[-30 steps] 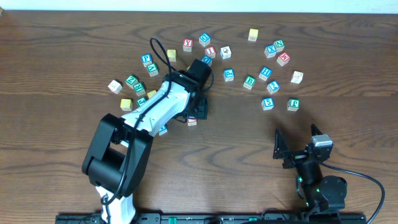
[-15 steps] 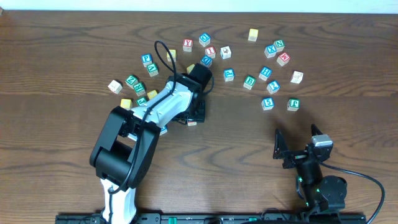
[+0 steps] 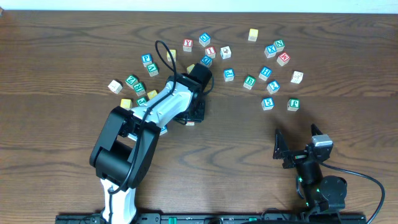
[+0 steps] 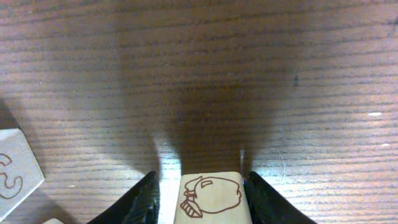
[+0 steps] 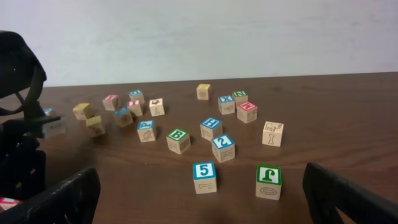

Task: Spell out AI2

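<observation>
Sitting between the jaws of the left gripper (image 4: 200, 194), a red-printed cube (image 4: 210, 198).

Cube (image 4: 210, 194) sat on tabletop (image 4: 249, 74) between left gripper (image 4: 202, 196) jaws. 2 cube (image 3: 272, 87) lay well right, among scattered cubes (image 3: 249, 81). Right gripper (image 3: 297, 146) stood front-right, apart.

**A:** What stands before the right tool (image 3: 297, 148)?

**B:** On the brown wooden worktop (image 3: 348, 37), a blue-framed cube marked 5 (image 5: 204, 177) is nearest, straight ahead. A green-framed cube (image 5: 268, 181) stands near it, to the right.

**A:** And beyond those?

**B:** A green B cube (image 5: 178, 140) and a blue H cube (image 5: 211, 128) are farther out. A yellowish cube (image 5: 203, 91) sits far ahead, near the worktop's back edge.

**A:** By the left tool (image 4: 202, 186)?

**B:** In the wrist view a pale cube (image 4: 15, 171) with a curly outline lies off to its left, apart from it.
</observation>
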Available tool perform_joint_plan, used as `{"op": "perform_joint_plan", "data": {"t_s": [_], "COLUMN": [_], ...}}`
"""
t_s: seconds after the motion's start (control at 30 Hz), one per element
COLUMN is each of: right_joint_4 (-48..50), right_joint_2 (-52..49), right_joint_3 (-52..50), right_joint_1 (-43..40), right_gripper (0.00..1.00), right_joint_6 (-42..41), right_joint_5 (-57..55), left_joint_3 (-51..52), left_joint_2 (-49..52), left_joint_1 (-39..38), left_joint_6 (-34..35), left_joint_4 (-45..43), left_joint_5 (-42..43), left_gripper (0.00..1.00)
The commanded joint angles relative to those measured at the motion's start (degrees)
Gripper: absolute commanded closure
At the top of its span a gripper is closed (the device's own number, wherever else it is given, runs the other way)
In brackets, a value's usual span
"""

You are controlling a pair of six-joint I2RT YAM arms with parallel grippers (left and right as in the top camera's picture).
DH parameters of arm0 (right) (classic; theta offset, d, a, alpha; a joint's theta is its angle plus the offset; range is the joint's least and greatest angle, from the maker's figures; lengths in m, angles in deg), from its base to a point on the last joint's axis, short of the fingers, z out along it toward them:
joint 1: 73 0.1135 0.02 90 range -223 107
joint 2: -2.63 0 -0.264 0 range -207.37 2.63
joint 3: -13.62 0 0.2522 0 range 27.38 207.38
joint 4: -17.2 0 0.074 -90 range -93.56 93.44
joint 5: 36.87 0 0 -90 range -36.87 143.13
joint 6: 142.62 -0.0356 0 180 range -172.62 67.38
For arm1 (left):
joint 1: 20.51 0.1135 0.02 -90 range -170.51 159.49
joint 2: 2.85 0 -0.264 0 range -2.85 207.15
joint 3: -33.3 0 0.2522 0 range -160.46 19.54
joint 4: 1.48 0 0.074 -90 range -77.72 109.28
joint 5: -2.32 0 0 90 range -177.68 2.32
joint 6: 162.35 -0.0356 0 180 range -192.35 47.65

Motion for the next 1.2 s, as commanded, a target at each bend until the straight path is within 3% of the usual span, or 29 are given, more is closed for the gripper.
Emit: {"op": "perform_joint_plan", "data": {"t_s": [0.0, 0.13, 0.37, 0.5, 0.6, 0.67, 0.83, 1.17], "right_joint_4": [-0.13, -0.13, -0.13, -0.13, -0.13, -0.13, -0.13, -0.13], "right_joint_2": [0.31, 0.31, 0.31, 0.31, 0.31, 0.31, 0.31, 0.31], "right_joint_3": [-0.13, -0.13, -0.13, -0.13, -0.13, -0.13, -0.13, -0.13], "right_joint_1": [-0.24, -0.24, -0.24, -0.24, -0.24, -0.24, -0.24, -0.24], "right_gripper": [0.01, 0.01, 0.01, 0.01, 0.01, 0.01, 0.01, 0.01], "right_joint_6": [0.59, 0.59, 0.59, 0.59, 0.59, 0.59, 0.61, 0.59], "right_joint_5": [0.17, 0.17, 0.17, 0.17, 0.17, 0.17, 0.17, 0.17], "left_joint_3": [0.22, 0.22, -0.74, -0.74, -0.74, -0.74, -0.74, -0.76], "left_joint_2": [-1.27, -2.19, -3.80, -3.89, -3.89, -3.89, -3.89, -3.89], "left_joint_1": [0.00, -0.02, -0.07, -0.07, -0.07, -0.07, -0.07, 0.00], "left_joint_6": [-0.61, -1.97, -15.69, -17.46, -16.41, -12.41, -2.43, 1.01], "left_joint_4": [0.22, -1.53, -2.64, -1.18, 1.84, 3.04, 3.98, 4.50], "left_joint_5": [-0.92, -0.92, -0.92, -0.90, -0.90, -0.90, -0.90, -0.90], "left_gripper": [0.57, 0.58, 0.57, 0.61, 0.69, 0.69, 0.60, 0.56]}}
